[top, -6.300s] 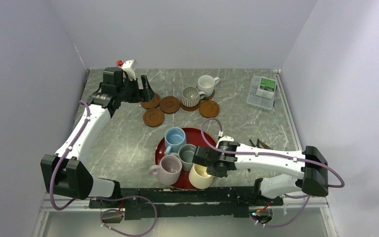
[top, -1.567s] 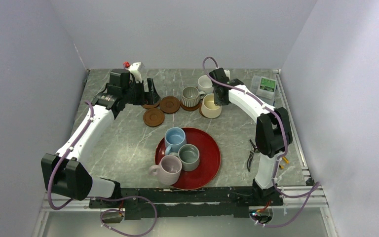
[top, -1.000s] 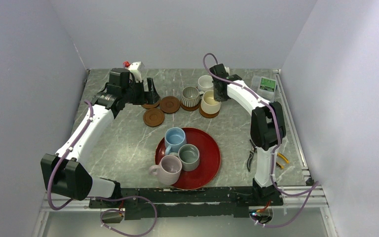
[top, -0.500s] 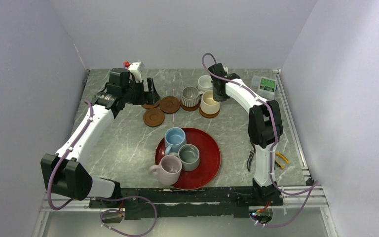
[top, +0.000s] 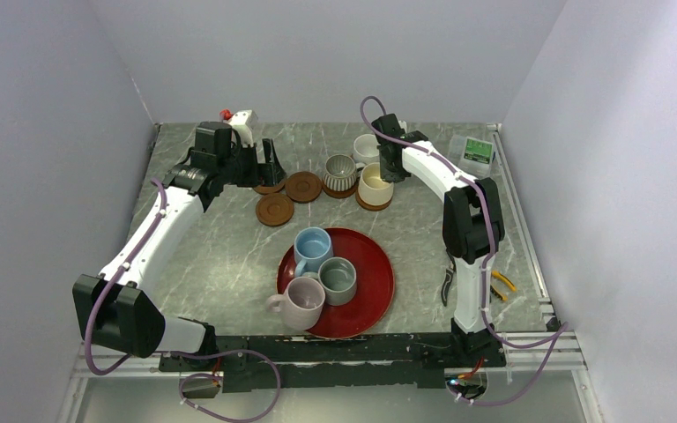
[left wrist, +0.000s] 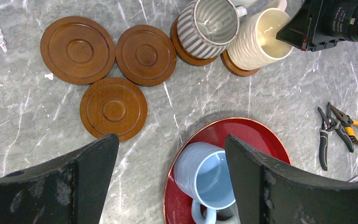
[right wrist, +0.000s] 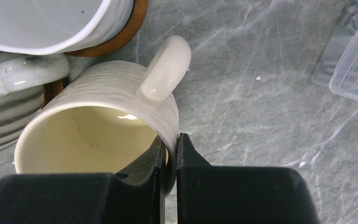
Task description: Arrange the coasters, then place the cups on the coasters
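Gone from the tray (top: 375,295) since the first frame: cream cup (right wrist: 98,126), standing now on the rightmost coaster (left wrist: 233,68) of the far row, just beside the ribbed cup (left wrist: 208,25) on its left. Pinches the cream cup's wall by the handle with the right gripper (right wrist: 168,148), jaws almost closed, one finger inside and one outside. Holds the left gripper (left wrist: 168,154) spread wide with nothing in it, above the far left of the table (top: 229,256). Shows three bare coasters (left wrist: 146,55) close together there. Leaves blue cup (left wrist: 205,172), grey-green cup (top: 338,278) and lilac cup (top: 304,301) on the tray, near centre. Finds white cup (top: 368,148) on its own coaster, farthest back.
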Controlling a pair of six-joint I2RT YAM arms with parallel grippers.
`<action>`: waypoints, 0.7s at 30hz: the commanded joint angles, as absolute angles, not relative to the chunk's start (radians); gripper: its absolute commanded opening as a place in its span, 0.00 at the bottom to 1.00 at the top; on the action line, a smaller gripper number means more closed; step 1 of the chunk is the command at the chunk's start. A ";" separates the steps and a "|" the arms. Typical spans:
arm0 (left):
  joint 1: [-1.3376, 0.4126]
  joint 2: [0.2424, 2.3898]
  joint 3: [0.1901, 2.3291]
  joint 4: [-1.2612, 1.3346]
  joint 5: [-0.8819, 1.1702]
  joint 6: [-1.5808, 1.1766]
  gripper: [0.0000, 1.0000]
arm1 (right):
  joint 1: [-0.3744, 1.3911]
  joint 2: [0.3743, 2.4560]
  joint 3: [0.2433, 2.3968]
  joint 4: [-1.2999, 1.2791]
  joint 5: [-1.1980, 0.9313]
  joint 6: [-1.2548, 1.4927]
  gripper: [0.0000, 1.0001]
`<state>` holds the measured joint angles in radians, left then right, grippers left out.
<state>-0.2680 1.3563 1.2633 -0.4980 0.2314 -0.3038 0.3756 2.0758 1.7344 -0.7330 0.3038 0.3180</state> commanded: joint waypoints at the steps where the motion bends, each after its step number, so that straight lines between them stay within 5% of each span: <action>1: -0.272 1.353 1.302 -0.483 0.245 -0.291 0.90 | 0.376 2.057 1.788 -0.694 0.307 0.335 0.00; 18: -0.272 1.349 1.301 -0.479 0.249 -0.295 0.90 | 0.380 2.070 1.797 -0.714 0.278 0.342 0.00; 21: -0.272 1.349 1.301 -0.478 0.250 -0.294 0.90 | 0.380 2.072 1.806 -0.719 0.276 0.342 0.07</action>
<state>-0.2680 1.3563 1.2633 -0.4980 0.2317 -0.3042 0.3759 2.0819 1.7351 -0.7364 0.2832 0.3252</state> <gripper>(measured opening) 0.899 0.084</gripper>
